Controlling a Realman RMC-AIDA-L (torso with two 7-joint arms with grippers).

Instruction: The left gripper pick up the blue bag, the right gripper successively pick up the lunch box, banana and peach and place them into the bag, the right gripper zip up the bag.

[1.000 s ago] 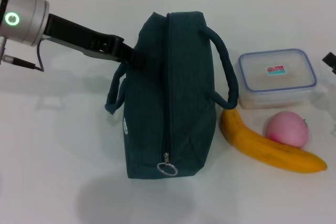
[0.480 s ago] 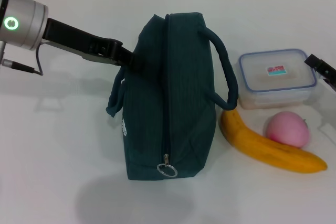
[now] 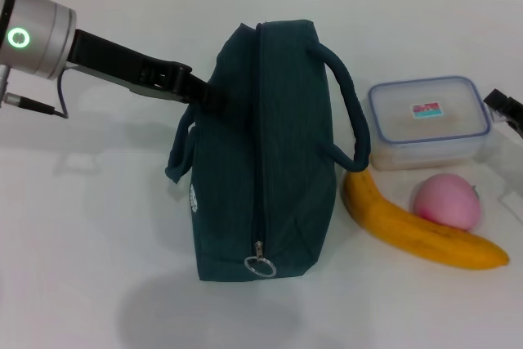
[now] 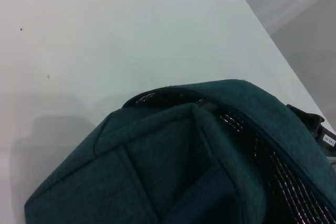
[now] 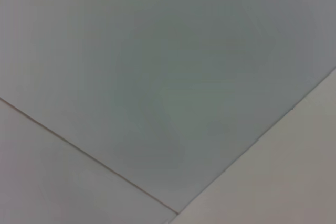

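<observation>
Blue bag (image 3: 265, 153) unzipped, lunch box (image 3: 428, 120) lidded

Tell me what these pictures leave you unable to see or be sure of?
- Left claw: head view, its tips vanish against the blue bag; grip unclear.
- Right claw: head view, cut off by the picture's edge.
- Right wrist view: only a blank surface, nothing identifiable.
- Lunch box: contents hidden behind the cloudy lid.
- Bag's inside: the head view shows only its outside.
</observation>
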